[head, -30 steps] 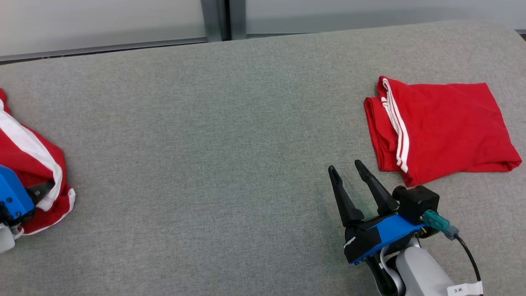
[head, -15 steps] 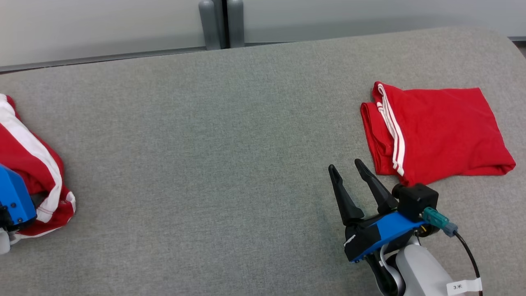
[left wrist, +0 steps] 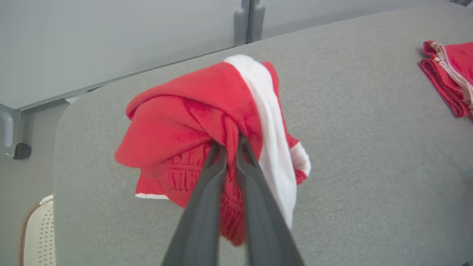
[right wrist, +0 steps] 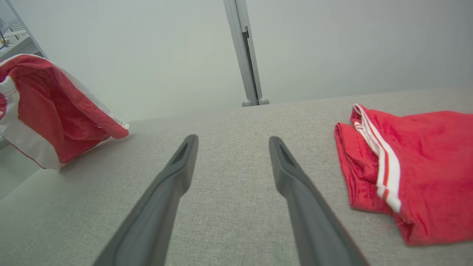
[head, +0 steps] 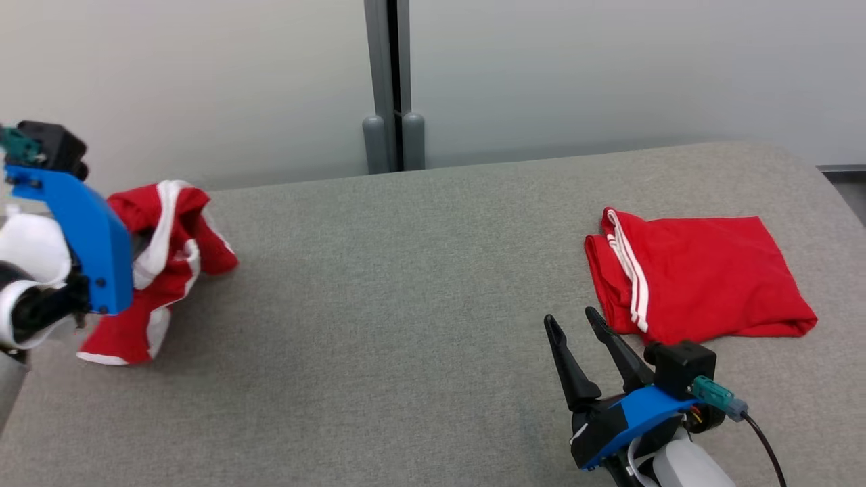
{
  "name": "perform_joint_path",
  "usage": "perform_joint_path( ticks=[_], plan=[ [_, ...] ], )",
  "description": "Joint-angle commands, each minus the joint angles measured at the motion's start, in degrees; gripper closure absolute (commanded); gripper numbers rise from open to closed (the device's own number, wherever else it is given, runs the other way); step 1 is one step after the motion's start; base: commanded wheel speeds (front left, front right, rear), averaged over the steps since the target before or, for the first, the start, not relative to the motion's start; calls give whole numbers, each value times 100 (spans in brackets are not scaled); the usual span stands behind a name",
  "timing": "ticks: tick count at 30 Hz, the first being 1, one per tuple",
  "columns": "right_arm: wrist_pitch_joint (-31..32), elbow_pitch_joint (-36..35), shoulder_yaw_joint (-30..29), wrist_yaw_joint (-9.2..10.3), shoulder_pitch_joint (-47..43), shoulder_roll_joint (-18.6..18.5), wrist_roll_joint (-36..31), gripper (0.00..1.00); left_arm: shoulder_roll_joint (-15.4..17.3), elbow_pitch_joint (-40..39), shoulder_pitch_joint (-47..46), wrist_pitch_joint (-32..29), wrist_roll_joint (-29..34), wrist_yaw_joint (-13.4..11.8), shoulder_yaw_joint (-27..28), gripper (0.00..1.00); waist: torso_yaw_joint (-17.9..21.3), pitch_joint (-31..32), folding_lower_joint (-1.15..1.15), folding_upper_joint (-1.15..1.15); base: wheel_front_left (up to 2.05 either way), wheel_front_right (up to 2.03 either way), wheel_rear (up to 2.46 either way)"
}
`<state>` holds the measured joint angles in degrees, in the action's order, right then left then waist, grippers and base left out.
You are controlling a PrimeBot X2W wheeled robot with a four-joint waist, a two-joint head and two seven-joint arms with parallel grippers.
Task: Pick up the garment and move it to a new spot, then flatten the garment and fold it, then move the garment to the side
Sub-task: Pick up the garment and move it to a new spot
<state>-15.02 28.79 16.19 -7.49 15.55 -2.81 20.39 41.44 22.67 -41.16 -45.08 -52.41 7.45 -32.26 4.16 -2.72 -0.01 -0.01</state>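
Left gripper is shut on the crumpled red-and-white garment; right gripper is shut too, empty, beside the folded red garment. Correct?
No: the right gripper is open, not shut; the right wrist view shows it standing wide apart. The rest stands: left gripper shut on the crumpled garment, right gripper empty beside the folded red garment.

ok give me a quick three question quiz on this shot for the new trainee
1. True or false: the left gripper is shut on the crumpled red-and-white garment.
2. Where does the folded red garment lie? A) under the left gripper; B) on the grey surface, close to the right gripper; C) pinched between the right gripper's fingers.
3. Which gripper is open with nothing between its fingers?

Key: 1 true; 2 B; 3 the right gripper.
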Motion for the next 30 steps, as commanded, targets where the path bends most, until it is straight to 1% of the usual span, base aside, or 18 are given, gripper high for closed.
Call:
perform_joint_path(
  ticks=[1, 3, 5, 9, 11, 13, 15, 18, 20, 22, 23, 24, 25, 28, 29, 30],
  plan=[
    [-20, 36, -30, -1, -122, -17, 59, 0, -102, -284, -148, -7, -14, 8, -104, 100, 203, 230, 1, 1, 0, 0, 0],
    [-21, 32, -79, -1, -171, -16, 41, 0, -179, -666, -221, -20, -25, 8, -201, 100, 304, 315, 1, 1, 0, 0, 0],
    [-20, 17, -162, -1, -220, -16, -6, 0, -324, -1045, -271, -26, -134, 8, -267, 100, 404, 356, 1, 1, 0, 0, 0],
    [-19, -33, -434, -1, -288, -17, -126, 0, -545, -1806, -236, 109, -338, 8, -359, 100, 609, 354, 1, 1, 0, 0, 0],
    [-20, -95, -593, -1, -326, -32, -163, 0, -557, -2130, -94, 221, -419, 7, -467, 100, 696, 320, 1, 1, 0, 0, 0],
    [-20, -148, -738, -1, -358, -47, -202, 0, -496, -2409, -3, 523, -335, 7, -618, 100, 765, 261, 1, 1, 0, 0, 0],
    [-20, -194, -839, -1, -368, -51, -253, 0, -315, -2477, 187, 809, -78, -3, -932, 100, 827, 183, 1, 1, 0, 0, 0],
    [-19, -237, -878, -1, -400, -45, -316, 0, -92, -2246, 503, 1305, 130, -3, -1447, 100, 895, 72, 1, 1, 0, 0, 0],
    [-20, -245, -864, -1, -395, -47, -327, 0, 32, -1917, 695, 1671, 231, -3, -1803, 100, 924, 4, 1, 1, 0, 0, 0],
    [-20, -232, -822, -1, -383, -41, -347, 0, 62, -1478, 900, 2060, 268, -3, -2141, 100, 946, -47, 1, 1, 0, 0, 0],
    [-20, -220, -793, -1, -371, -36, -351, 0, 37, -1236, 995, 2254, 218, -3, -2265, 86, 948, -77, 1, 1, 0, 0, 0],
    [-20, -202, -767, -1, -359, -30, -354, 0, 6, -978, 1044, 2460, 173, -3, -2345, 20, 946, -93, 1, 1, 0, 0, 0],
    [-20, -188, -736, -1, -349, -29, -362, 0, -13, -732, 1081, 2639, 145, -3, -2418, 0, 937, -114, 1, 1, 0, 0, 0],
    [-20, -156, -664, -1, -317, -29, -383, 0, -108, -183, 1051, 3180, 43, -3, -2543, 0, 883, -133, 1, 1, 0, 0, 0],
    [-20, -156, -664, -1, -317, -29, -383, 0, -108, -183, 1051, 3180, 43, -3, -2543, 0, 883, -133, 1, 1, 0, 0, 0],
    [-20, -143, -641, -1, -310, -29, -390, 0, -144, -60, 1024, 3330, -17, -3, -2562, 0, 855, -129, 1, 1, 0, 0, 0]
  ],
)
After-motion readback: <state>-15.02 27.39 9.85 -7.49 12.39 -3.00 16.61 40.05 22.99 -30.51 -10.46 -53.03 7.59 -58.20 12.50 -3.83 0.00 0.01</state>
